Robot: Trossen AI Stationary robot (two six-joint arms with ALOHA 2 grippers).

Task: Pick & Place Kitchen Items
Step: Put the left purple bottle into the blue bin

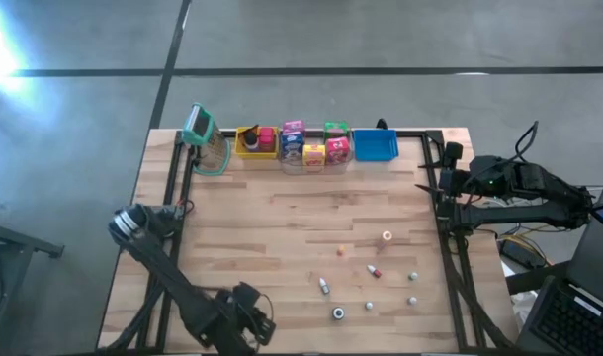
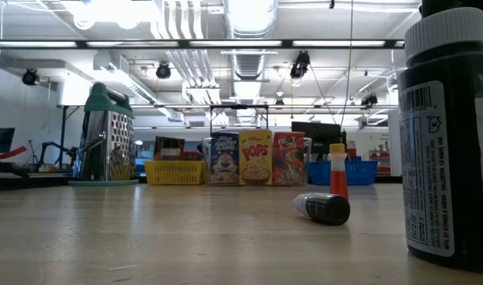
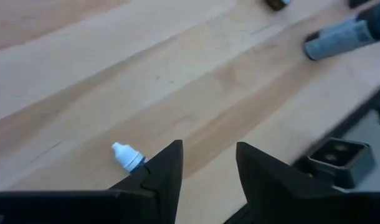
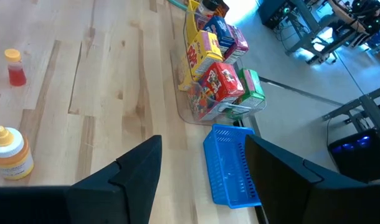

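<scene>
Several small kitchen items lie on the near right of the wooden table: an orange-capped bottle [image 1: 387,237], a red bottle [image 1: 374,270], a silver bottle [image 1: 324,286] and a dark jar [image 1: 338,313]. My left gripper [image 1: 254,321] [image 3: 209,152] hangs open over the near edge, fingers slanting down. A tiny blue bottle with a white cap [image 3: 126,155] lies on the wood just beside one finger, partly hidden by it. My right gripper [image 1: 427,183] [image 4: 202,149] waits open at the table's right side, nearer than the blue bin [image 4: 230,168].
Along the far edge stand a metal grater [image 1: 205,138], a yellow bin [image 1: 254,144], a clear bin of small colourful boxes [image 1: 311,146] and the blue bin [image 1: 375,146]. In the low view a big dark jar [image 2: 455,134] stands close, and a dark bottle [image 2: 325,207] lies on its side.
</scene>
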